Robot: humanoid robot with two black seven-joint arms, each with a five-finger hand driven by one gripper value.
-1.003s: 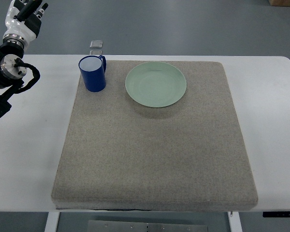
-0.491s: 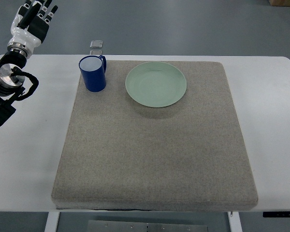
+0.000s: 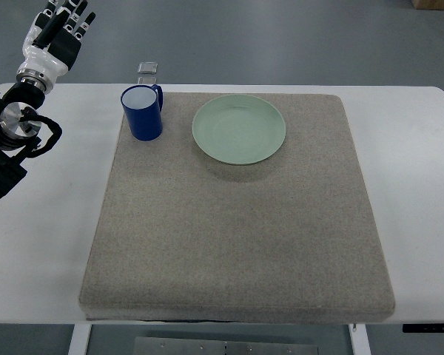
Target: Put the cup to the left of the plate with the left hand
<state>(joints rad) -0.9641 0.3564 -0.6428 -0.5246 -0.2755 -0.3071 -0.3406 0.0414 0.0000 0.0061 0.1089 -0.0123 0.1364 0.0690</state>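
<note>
A dark blue cup with a white inside stands upright on the grey mat, near its far left corner. Just right of it lies a pale green plate, a small gap between the two. My left hand is raised at the top left, well left of the cup and beyond the table's far edge. Its fingers are spread and hold nothing. The left arm runs down along the picture's left edge. The right arm does not show.
The mat lies on a white table. A small grey square object sits at the table's far edge just behind the cup. Grey floor shows beyond the table.
My left hand has moved slightly right and turned a little. The cup and plate have not moved.
</note>
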